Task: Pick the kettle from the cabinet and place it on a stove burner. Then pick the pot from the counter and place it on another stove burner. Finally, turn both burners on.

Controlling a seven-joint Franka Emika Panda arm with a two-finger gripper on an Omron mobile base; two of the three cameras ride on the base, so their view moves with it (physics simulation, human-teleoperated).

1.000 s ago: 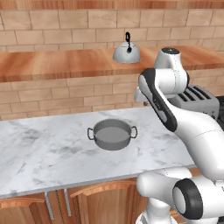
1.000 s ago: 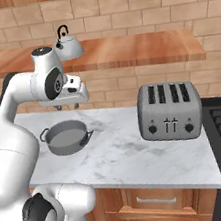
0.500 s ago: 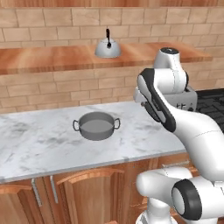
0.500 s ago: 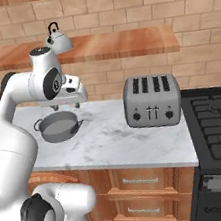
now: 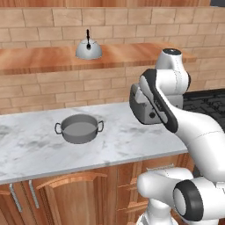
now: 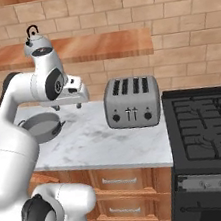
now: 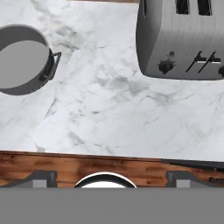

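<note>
Pictured in a rendered kitchen, with the toaster (image 6: 132, 102) as landmark: kettle (image 5: 88, 47) parked up on the wooden cabinet (image 5: 52, 59) slab, above and well off to the toaster's left, handle upright, untouched. Pot (image 5: 79, 128) sitting flat on the marble surface (image 5: 118, 140) to the toaster's left, apart from it, open side up and empty, both loop handles free for a grab. Stove burners (image 6: 211, 128) lying just to the toaster's right, grates bare, presumably awaiting both vessels. Gripper (image 6: 66, 106) hovering short of the counter's front edge, level with the toaster's top, holding nothing; jaws spread wide and pointing down, seen in the hand view as two tips (image 7: 38, 178) at the far corners, with pot rim to one side and toaster front to the other. Likely a staging pose before the reach up for the kettle, first item in the order. No burner occupied, none lit; whole task seemingly ahead. Toaster close to the arm's path, a possible obstacle on the carry toward the stove.
</note>
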